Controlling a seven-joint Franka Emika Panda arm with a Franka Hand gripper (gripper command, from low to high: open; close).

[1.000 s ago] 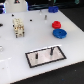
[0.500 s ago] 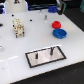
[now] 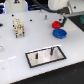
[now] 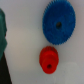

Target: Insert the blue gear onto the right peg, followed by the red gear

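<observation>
The blue gear (image 3: pixel 59 33) lies flat on the white table at the exterior view's right. The smaller red gear (image 3: pixel 56 23) lies just behind it. In the wrist view the blue gear (image 4: pixel 59 23) and the red gear (image 4: pixel 48 58) lie side by side, close but apart. The white plate with a black border (image 3: pixel 42 61) lies nearer the front, with the right peg (image 3: pixel 50 50) and the other pin (image 3: pixel 36 57) standing bare. My gripper (image 3: pixel 64 19) hangs above the table just beyond the gears and holds nothing. Its jaws are too blurred to read.
A pale block-like stack (image 3: pixel 18 27) stands at the exterior view's left. A small dark post (image 3: pixel 46 17) stands behind the red gear. A dark teal shape (image 4: pixel 2 30) fills one edge of the wrist view.
The arm has moved well forward from the back, towards the gears. The gears and the plate have not moved.
</observation>
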